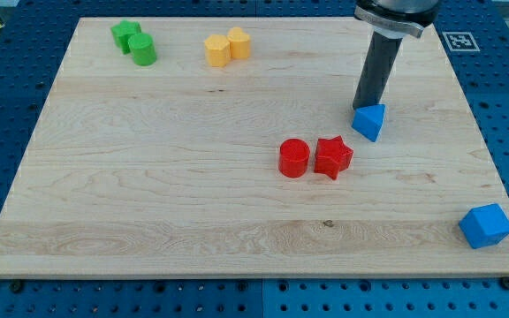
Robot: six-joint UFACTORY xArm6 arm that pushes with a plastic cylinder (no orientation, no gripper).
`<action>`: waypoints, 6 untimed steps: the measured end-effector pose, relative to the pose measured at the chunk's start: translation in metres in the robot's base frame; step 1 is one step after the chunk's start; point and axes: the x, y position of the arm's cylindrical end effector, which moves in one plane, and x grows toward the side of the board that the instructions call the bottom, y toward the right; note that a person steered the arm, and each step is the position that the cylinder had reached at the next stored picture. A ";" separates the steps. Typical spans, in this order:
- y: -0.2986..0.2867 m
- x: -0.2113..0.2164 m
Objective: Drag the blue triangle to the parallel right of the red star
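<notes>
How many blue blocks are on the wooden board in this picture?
2: the blue triangle just right of my tip, above-right of the red star; the blue cube at the bottom-right corner. None looks hidden.

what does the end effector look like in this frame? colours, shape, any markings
A straight, dark, near-black cylindrical rod, plain, with no markings or cables showing. My tip is the rod's flat lower end. At the view's top the rod enters a wider dark round collar with a lighter grey rim, cropped by the frame.

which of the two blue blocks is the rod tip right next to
The blue triangle, just upper right of the red star; my tip meets its top-left. The blue cube sits far off, bottom right.
</notes>
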 end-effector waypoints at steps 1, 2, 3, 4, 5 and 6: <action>-0.001 0.002; -0.022 0.005; -0.004 0.020; 0.007 0.034; 0.003 0.036; -0.017 0.036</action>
